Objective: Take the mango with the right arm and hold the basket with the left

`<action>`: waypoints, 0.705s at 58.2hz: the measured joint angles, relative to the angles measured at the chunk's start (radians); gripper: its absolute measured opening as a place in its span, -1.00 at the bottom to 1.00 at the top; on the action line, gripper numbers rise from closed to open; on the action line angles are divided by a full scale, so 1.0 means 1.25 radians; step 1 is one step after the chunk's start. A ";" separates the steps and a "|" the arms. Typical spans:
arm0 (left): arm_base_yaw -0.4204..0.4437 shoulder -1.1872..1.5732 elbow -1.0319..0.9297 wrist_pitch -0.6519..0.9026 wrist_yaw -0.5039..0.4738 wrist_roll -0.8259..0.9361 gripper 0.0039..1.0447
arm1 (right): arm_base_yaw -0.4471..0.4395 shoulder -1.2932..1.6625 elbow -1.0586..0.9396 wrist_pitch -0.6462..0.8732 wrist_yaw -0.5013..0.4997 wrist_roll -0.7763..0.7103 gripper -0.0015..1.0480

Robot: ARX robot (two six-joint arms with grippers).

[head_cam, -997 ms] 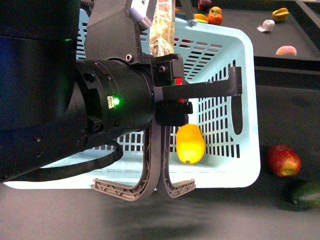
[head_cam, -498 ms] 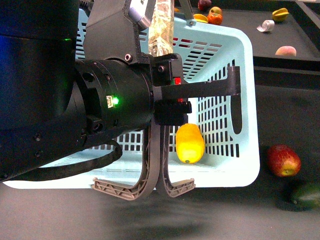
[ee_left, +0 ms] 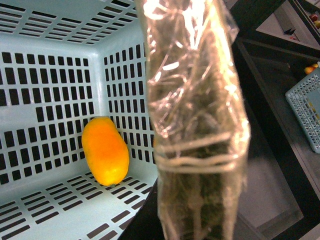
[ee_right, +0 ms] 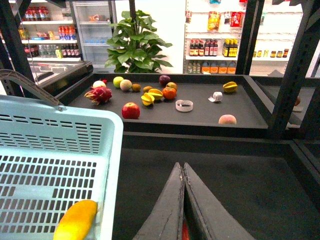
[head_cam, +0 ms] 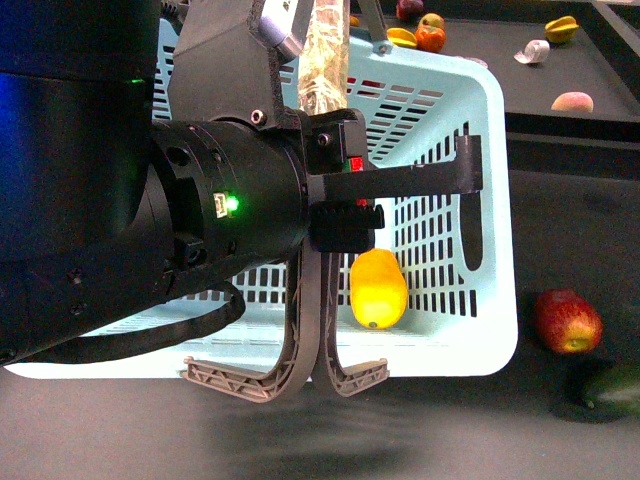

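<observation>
One mango (head_cam: 378,290), plain bright yellow, lies inside the pale-blue slotted basket (head_cam: 503,260); it rests on the basket floor against a slotted wall, close to a corner, and nothing touches it. The left arm (head_cam: 220,210) fills the left of the front view as a dark bulk with a green light, reaching over the basket; two grey curved prongs (head_cam: 300,350) hang beneath it, pressed together along their length and flaring apart at the ribbed ends, in front of the basket's near wall; how this arm's jaws stand, and whether they grip the basket, cannot be told. A plastic-wrapped bundle (ee_left: 195,125) blocks the middle of the left wrist view.

The right gripper (ee_right: 181,166) is closed, its two dark fingers meeting in a thin line with nothing between them; it sits outside the basket, over the table beside the basket wall, apart from the mango.

The table (head_cam: 570,230) is matte black; on it, right of the basket, lie a red-and-yellow fruit (head_cam: 567,320) and a dark green fruit (head_cam: 612,390). Behind stands a raised black shelf (ee_right: 200,117) scattered with loose fruit and a roll of tape (ee_right: 184,105); black metal posts frame it. Beyond are a potted plant (ee_right: 137,45), a drinks fridge (ee_right: 47,35) and bright store racks of bottles (ee_right: 212,48).
</observation>
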 joint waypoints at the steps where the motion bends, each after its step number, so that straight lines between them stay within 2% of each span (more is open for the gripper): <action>1: 0.000 0.000 0.000 0.000 0.000 -0.001 -0.91 | 0.000 0.000 0.000 0.000 0.000 0.000 -0.96; 6: 0.000 0.000 0.000 0.000 0.000 -0.002 -0.91 | 0.000 0.000 0.000 0.000 0.000 0.000 -0.96; 9: 0.000 0.000 0.000 0.000 0.000 -0.001 -0.91 | 0.000 0.000 0.000 0.000 0.000 -0.002 -0.86; 34: 0.000 0.000 0.000 0.000 0.000 -0.002 -0.91 | 0.000 0.000 0.000 0.000 0.000 -0.002 0.56; 37: -0.010 0.012 -0.001 0.039 -0.072 0.021 -0.91 | 0.000 0.000 0.000 0.000 0.000 -0.002 0.73; 41: -0.017 0.057 0.003 0.118 -0.216 0.093 -0.91 | 0.000 0.000 0.000 0.000 -0.001 -0.002 0.88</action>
